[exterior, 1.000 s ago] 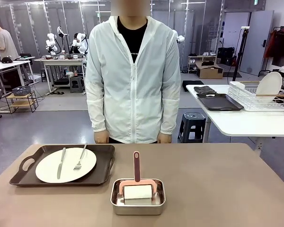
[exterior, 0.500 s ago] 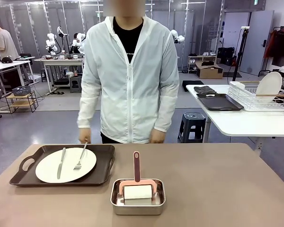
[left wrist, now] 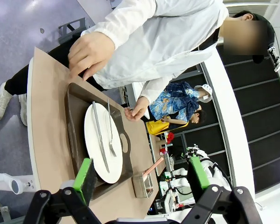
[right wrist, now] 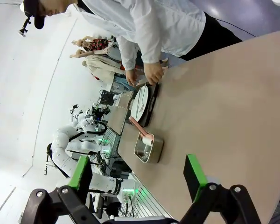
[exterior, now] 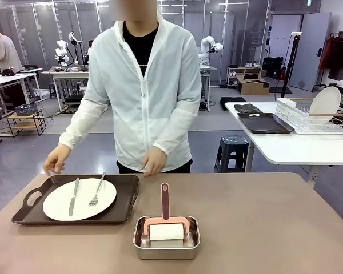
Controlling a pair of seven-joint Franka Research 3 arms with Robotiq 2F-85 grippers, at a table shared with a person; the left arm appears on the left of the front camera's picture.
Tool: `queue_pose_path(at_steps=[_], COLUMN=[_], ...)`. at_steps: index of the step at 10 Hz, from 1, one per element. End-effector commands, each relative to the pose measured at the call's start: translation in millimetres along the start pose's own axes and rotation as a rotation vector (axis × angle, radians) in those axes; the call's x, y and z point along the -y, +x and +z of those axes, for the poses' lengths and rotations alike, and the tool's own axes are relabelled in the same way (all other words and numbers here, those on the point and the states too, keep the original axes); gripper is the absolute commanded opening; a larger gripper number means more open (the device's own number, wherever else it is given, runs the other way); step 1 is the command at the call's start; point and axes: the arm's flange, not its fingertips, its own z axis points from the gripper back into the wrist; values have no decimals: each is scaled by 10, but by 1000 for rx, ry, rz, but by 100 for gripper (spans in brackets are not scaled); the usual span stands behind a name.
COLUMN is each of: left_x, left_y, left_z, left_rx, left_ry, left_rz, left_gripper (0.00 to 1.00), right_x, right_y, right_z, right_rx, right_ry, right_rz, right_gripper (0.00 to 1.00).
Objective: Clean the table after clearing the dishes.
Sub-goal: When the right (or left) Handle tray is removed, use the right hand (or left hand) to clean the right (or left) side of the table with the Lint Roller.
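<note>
Brown-beige worktop (exterior: 263, 217): left hand (left wrist: 142, 173) and right hand (right wrist: 136, 171) spread, empty; tilting the dark brown tray (exterior: 124, 202) could spill silver knife (exterior: 74, 197) and fork (exterior: 95, 191).

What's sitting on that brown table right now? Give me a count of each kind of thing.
Dark brown tray: 1
White plate: 1
Knife: 1
Fork: 1
Steel pan: 1
Pink-handled roller: 1
Total: 6
</note>
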Motion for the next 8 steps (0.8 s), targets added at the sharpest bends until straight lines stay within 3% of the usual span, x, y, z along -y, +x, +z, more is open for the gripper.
queue_pose_path(at_steps=[1,8], left_x=[33,33], left_y=[-24,-24], left_z=[35,35], left_rx=[-11,-11], left_ry=[-4,-4], left_rz=[-1,-1], left_gripper=[100,100], right_x=[-29,-29], right_y=[-32,-32], right_z=[2,2], right_rx=[0,0], right_ry=[9,9], right_rz=[14,14], right_gripper=[100,100])
